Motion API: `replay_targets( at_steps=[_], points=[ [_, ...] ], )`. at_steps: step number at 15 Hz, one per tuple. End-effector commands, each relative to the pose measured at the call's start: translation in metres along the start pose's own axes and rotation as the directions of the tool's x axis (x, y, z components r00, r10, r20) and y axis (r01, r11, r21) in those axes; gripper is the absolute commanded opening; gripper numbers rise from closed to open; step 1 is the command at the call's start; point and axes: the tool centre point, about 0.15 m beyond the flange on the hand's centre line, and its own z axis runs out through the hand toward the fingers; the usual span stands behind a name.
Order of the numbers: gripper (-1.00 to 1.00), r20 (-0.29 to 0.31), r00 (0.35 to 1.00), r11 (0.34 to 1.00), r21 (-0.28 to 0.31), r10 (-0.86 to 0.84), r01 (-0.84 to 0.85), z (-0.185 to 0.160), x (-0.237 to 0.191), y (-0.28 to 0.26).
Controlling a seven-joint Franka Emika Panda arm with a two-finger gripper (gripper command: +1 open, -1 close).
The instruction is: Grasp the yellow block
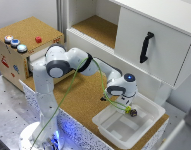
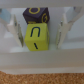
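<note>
Yellow block [image 2: 37,37] lies inside white tray [image 1: 145,125], touching dark cube [image 2: 35,14] behind it. Gripper [image 2: 36,31] hangs low over tray, jaws released, one either side of block with gaps: straddle aligned for closing, grasp not yet made.

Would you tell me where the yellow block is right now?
In the wrist view, the yellow block lies in the white tray, between the gripper's fingers, touching the dark cube.

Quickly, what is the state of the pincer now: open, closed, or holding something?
Pincer: open, its fingers on either side of the yellow block, not yet closed on it.
</note>
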Motion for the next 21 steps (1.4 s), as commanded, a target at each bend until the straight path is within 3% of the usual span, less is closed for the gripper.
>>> replay_targets(
  at_steps=[1, 6, 7, 12, 15, 18, 21],
  points=[
    [-1.0, 0.01, 1.0, 0.998, 0.059, 0.015, -0.016, 0.0, -0.007, 0.012],
    [-1.0, -0.106, 0.992, 0.985, 0.15, -0.066, 0.082, -0.068, -0.038, 0.018],
    [-1.0, -0.105, 0.988, 0.976, 0.175, -0.111, 0.128, -0.081, -0.048, 0.016],
    [-1.0, -0.239, 0.902, 0.898, 0.174, -0.359, 0.404, -0.137, -0.104, 0.0],
    [-1.0, -0.201, 0.832, 0.817, 0.172, -0.517, 0.55, -0.144, -0.136, -0.014],
    [-1.0, -0.166, 0.708, 0.693, 0.145, -0.686, 0.706, -0.142, -0.179, -0.03],
    [-1.0, -0.09, 0.584, 0.572, 0.131, -0.807, 0.81, -0.127, -0.215, -0.047]
  ],
)
